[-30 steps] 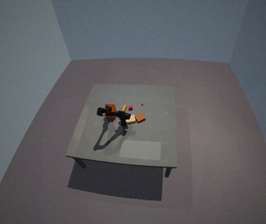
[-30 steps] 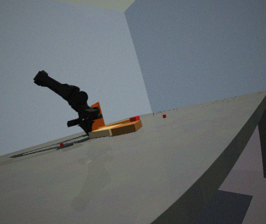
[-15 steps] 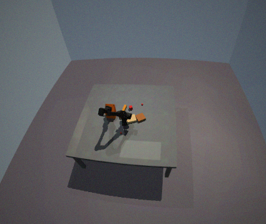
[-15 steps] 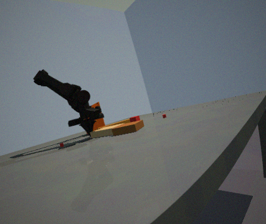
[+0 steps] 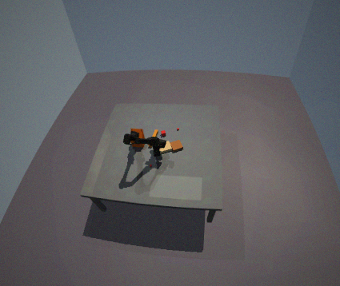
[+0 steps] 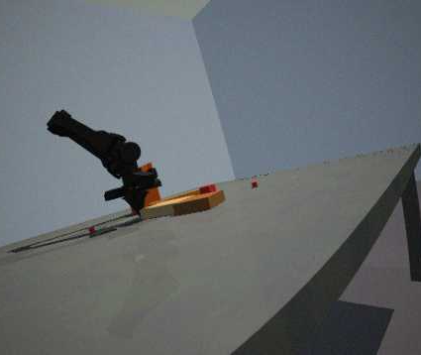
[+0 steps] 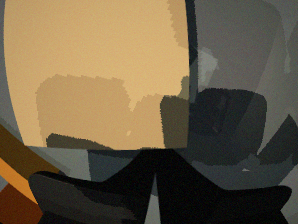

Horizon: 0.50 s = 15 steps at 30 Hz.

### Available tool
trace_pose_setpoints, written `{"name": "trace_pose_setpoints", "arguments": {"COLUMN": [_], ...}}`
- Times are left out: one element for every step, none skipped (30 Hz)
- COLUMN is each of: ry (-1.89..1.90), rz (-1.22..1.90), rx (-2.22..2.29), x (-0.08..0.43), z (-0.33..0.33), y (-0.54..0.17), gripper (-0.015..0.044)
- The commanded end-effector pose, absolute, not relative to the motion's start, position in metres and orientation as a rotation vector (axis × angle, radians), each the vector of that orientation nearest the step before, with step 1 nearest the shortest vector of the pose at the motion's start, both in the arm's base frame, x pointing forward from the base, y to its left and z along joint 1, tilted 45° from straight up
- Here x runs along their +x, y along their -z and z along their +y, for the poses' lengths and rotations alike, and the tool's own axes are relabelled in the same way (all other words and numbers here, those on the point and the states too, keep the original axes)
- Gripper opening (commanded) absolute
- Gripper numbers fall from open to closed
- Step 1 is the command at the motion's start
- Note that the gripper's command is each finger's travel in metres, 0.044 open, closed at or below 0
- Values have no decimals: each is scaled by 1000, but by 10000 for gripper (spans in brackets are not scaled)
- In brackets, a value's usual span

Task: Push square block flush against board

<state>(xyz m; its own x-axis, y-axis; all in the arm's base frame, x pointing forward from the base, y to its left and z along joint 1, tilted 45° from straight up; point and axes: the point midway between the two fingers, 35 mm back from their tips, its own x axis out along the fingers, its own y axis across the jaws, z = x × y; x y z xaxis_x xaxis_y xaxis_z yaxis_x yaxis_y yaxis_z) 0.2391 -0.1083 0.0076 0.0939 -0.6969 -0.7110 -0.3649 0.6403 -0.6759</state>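
Wrist view: the hand's point(image 5: 157, 153) point(image 6: 140, 212) point(image 7: 156, 153) fingers are together, tips at the near edge of a pale piece point(image 5: 166, 148) point(image 6: 157, 212) point(image 7: 100, 60); contact is unclear. That piece runs out of frame. At lower left, beside the hand, an orange-brown piece point(image 5: 177, 146) point(image 6: 199, 202) sits on the tabletop point(image 5: 195, 168) point(image 6: 271, 233) point(image 7: 240, 30). Which is the square block is hard to tell.

Gray, flat-topped, on legs: table point(image 5: 203, 120) point(image 6: 271, 238). Bears pale block point(image 5: 166, 148) point(image 6: 157, 211) point(image 7: 100, 40) right beside orange-brown block point(image 5: 177, 146) point(image 6: 197, 203); cannot tell whether touching along whole side. Also bears orange strip point(image 5: 155, 133), larger red cube point(image 5: 163, 133) point(image 6: 207, 188) near blocks, small red cube point(image 5: 178, 129) point(image 6: 255, 184) beyond, another red cube point(image 5: 150, 165) point(image 6: 91, 230) amid shadows. Shows lighter rectangular patch point(image 5: 179, 188) toward one edge.
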Motion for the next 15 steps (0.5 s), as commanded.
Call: {"name": "trace_pose_setpoints", "arguments": {"ry": [308,308,308,308,308,308,308,308,307,307,307,307,307,307,307], "rz": [1511,1511,1511,1511,1511,1511,1511,1511,1511,1511,1511,1511,1511,1511,1511], "rx": [-918,-918,-918,-918,-918,-918,-918,-918,-918,-918,-918,-918,-918,-918,-918], "x": [245,246,247,248,248,249,250,251,251,252,253,254,255,255,256], "z": [-107,-106,-106,-106,-105,-105,-105,-104,-104,-104,-103,-103,-103,-102,-102], "y": [-6,-6,-6,-6,-5,-5,-5,-5,-5,-4,-4,-4,-4,-4,-3], "gripper": [0,0,0,0,0,0,0,0,0,0,0,0,0,0,0]}}
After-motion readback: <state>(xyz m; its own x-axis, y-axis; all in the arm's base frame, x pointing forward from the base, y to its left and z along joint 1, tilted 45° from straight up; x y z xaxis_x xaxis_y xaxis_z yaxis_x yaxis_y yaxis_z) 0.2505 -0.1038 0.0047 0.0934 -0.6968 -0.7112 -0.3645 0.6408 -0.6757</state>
